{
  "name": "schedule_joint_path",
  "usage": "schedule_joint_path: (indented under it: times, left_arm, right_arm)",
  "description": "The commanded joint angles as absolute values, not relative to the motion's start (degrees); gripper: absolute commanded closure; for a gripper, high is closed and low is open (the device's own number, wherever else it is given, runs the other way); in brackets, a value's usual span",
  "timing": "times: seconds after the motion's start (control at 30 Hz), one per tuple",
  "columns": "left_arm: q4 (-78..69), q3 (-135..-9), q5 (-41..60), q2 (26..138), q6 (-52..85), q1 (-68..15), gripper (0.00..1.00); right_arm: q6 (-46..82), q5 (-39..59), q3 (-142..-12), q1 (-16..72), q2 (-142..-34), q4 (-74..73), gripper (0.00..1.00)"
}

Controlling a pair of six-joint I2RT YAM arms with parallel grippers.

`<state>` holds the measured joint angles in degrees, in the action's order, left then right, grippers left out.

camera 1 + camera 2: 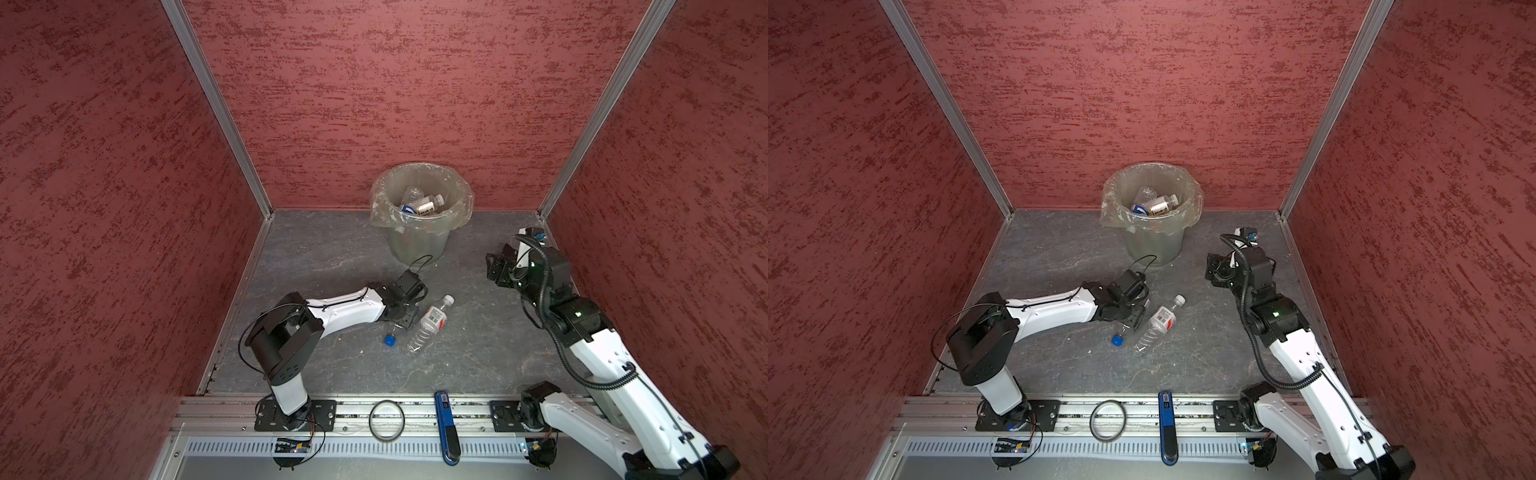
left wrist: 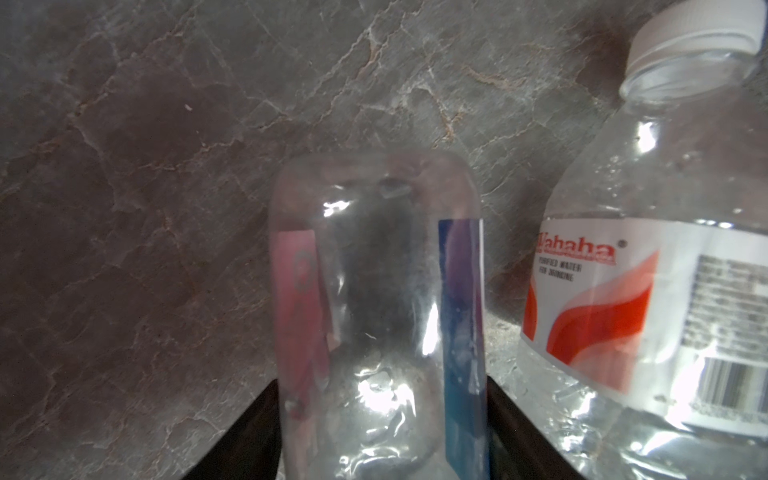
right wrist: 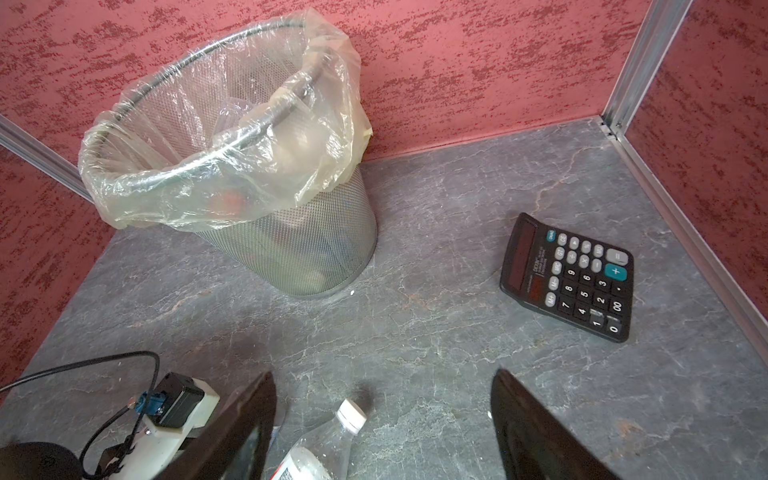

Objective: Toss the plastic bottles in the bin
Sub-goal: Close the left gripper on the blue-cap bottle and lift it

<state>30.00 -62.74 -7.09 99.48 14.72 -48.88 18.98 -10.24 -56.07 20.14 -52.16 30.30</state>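
The grey stone-patterned worktop [image 1: 324,257] carries a mesh bin [image 1: 417,245] lined with a clear bag, standing upright against the back wall near the middle. Several bottles [image 1: 424,203] lie inside it. The left hand [image 1: 401,322] is down at the worktop in front of the bin. In its wrist view both fingers [image 2: 253,449] lie against the sides of a small bottle [image 2: 374,311], whose blue cap [image 1: 389,340] pokes out toward the front in both top views. The right hand [image 3: 384,374] hangs above the worktop to the right of the bin, spread wide with nothing between. A bigger bottle [image 1: 430,324] with a white cap and a red-and-white label lies on its side just beside the left hand. A black calculator [image 3: 569,278] lies flat near the right back corner.
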Motion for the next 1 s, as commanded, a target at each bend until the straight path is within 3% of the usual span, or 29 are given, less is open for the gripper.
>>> schedule_joint_path:
  times: [0.0,0.13,0.27,0.6,0.97]
  left_arm:
    - [30.53,-63.94,-5.39,101.79,15.07,-48.41,0.29]
    - [30.54,-64.14,-4.94,102.07,15.12,-48.28,0.29]
    - [31.20,-64.18,-5.85,101.02,15.12,-48.20,0.40]
    - [28.54,-59.31,-12.16,85.26,15.88,-48.52,0.51]
    - [22.95,-52.65,-24.35,62.53,13.08,-52.64,0.49]
  right_arm:
    - [18.47,-9.58,-55.55,20.03,-51.64,30.49,0.19]
    - [18.46,-9.81,-55.65,20.09,-51.34,30.67,0.18]
    - [18.46,-9.87,-55.50,20.04,-51.17,30.58,0.19]
    - [18.75,-9.59,-55.34,20.09,-51.00,30.15,0.19]
    - [19.95,-7.79,-53.07,20.04,-50.80,28.92,0.19]
